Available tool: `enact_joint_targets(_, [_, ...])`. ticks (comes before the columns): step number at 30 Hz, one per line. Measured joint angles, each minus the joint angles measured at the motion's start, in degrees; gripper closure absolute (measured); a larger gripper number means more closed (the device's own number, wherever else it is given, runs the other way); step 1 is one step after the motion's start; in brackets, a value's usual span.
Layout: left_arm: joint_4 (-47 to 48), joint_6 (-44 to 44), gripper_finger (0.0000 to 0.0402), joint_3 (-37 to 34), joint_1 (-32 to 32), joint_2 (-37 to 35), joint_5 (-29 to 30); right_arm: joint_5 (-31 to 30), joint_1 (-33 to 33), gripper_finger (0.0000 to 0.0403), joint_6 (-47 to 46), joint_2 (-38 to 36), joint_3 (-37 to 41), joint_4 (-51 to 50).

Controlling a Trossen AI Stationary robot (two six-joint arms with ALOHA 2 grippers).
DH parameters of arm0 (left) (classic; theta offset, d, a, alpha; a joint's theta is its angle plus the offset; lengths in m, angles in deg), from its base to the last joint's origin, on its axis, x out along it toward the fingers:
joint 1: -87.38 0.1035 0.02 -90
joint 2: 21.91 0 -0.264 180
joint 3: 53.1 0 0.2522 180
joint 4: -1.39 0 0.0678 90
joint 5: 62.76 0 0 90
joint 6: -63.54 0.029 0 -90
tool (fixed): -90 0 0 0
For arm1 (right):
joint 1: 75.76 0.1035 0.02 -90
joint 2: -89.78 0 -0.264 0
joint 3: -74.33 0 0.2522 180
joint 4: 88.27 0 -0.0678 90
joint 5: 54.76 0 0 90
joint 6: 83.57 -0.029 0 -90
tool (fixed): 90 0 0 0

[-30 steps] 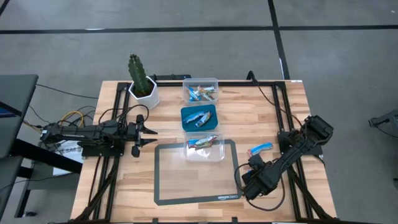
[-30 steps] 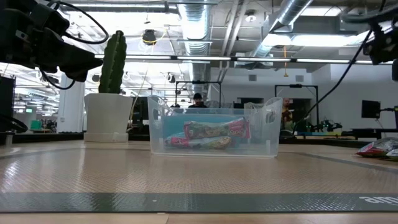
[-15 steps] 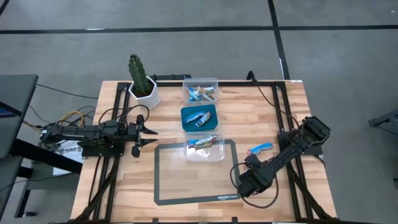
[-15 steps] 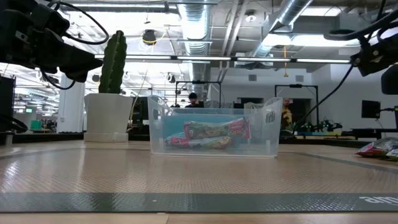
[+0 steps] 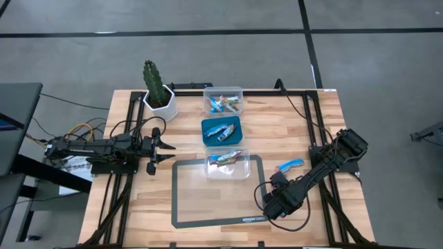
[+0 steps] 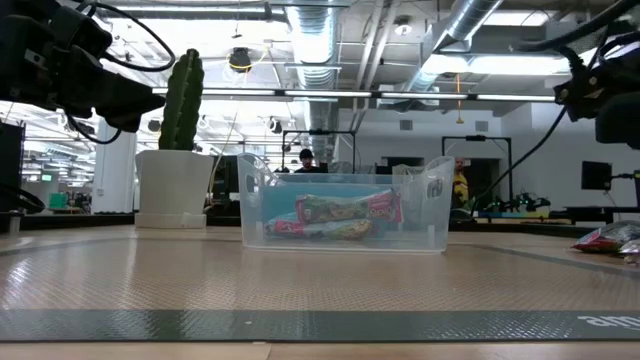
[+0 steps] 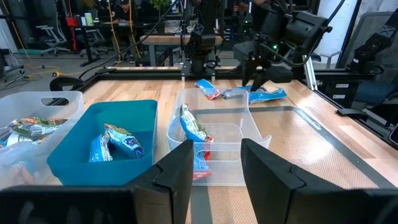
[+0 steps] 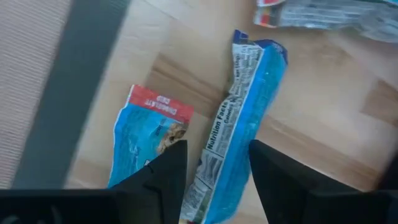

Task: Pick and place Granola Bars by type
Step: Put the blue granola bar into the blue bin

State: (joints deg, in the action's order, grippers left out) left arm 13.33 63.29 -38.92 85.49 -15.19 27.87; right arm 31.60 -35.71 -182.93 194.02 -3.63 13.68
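The left arm lies stretched along the table's nine o'clock edge, its forearm level and pointing toward three o'clock; the left gripper [image 5: 168, 146] has its fingers [image 7: 174, 171] parted. The right arm reaches from four o'clock toward six o'clock, bent downward, and the right gripper [image 5: 268, 205] hangs low with its fingers [image 8: 168, 168] spread.

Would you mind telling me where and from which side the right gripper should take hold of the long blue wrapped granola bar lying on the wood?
Grip the long blue wrapped granola bar at mid-length, across its narrow width, coming down from above. It lies flat on the bare wooden table, so only its long edges offer purchase. The right gripper, fingers open, already hangs over it; the shorter blue bar lies close beside it.
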Motion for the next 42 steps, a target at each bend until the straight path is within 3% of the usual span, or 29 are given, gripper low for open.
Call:
enact_joint_targets(3, [0.0,0.18,0.0273,-0.01,0.0,0.0,-0.01,-0.67,1.66,0.0237,-3.23,-0.73,2.56,1.64])
enact_joint_targets(8, [-0.01,0.02,0.0273,0.0,0.0,0.0,-0.01,3.65,2.59,0.0239,-5.63,-1.17,7.04,5.79])
enact_joint_targets(13, [0.0,0.28,0.0273,-0.01,0.0,0.0,-0.01,3.53,2.32,0.0249,-5.63,-1.15,7.55,6.06])
enact_joint_targets(25, [0.0,0.18,0.0273,-0.01,0.0,0.0,-0.01,3.23,1.82,0.0349,-5.65,-1.38,7.71,6.68])
enact_joint_targets(33, [0.0,0.17,0.0273,-0.02,0.0,-0.02,-0.03,-3.64,-0.32,0.0361,-4.59,-6.33,8.03,3.62])
enact_joint_targets(42, [0.0,0.03,0.0273,-0.01,0.0,0.0,-0.03,-16.26,-6.75,0.0361,6.78,-12.84,7.35,4.74])
